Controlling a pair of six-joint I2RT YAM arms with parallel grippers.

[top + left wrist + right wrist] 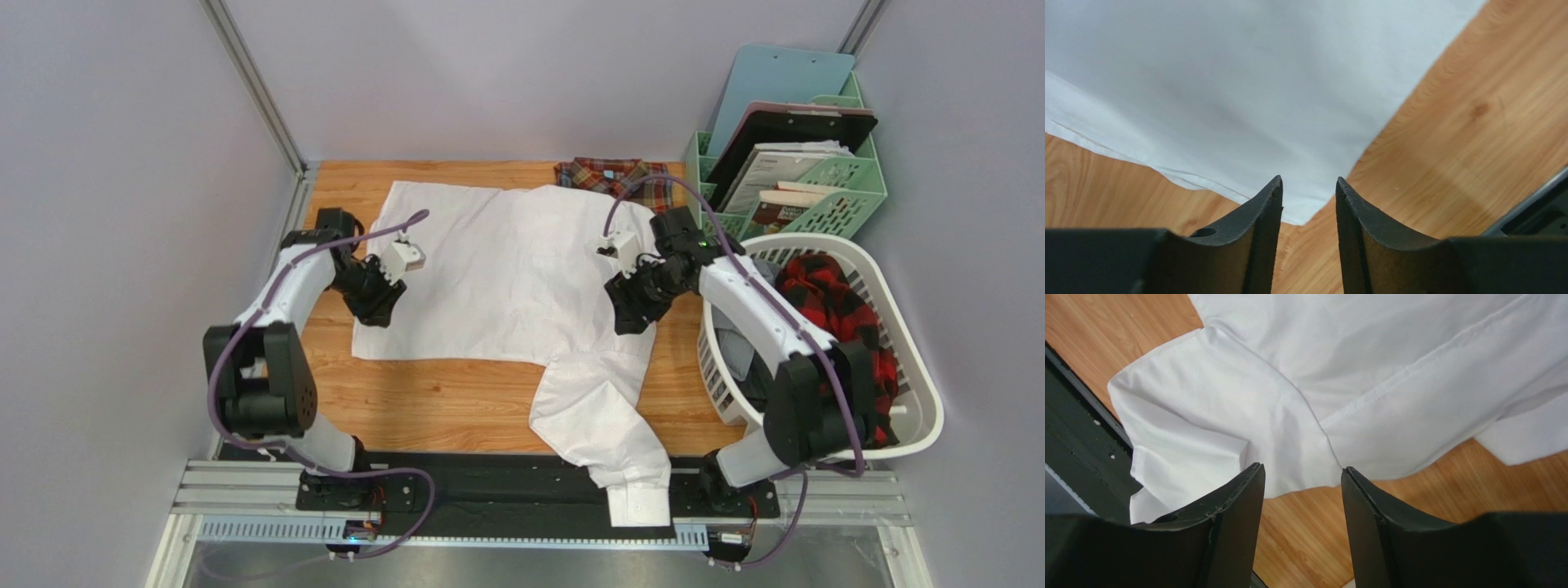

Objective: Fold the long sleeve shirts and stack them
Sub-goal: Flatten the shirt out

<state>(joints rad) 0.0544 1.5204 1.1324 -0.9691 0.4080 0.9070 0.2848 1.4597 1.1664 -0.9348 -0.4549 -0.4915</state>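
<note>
Since the white shirt (515, 276) lies flat on the table (429, 410) ready for folding, we poise left fingers (1254, 226) open and empty over its hem corner; right fingers (1235, 508), likewise open, above the sleeve seam.

White-shelled left arm (285, 294) and right arm (751, 300) with black joints, looping purple cables (393, 227), small white wrist cameras (406, 255), matte black curved fingers (1254, 239).

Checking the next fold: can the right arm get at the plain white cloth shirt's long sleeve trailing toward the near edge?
Probably yes: the right gripper hangs open over that sleeve, which lies uncovered on the wooden table, with nothing in between.
</note>
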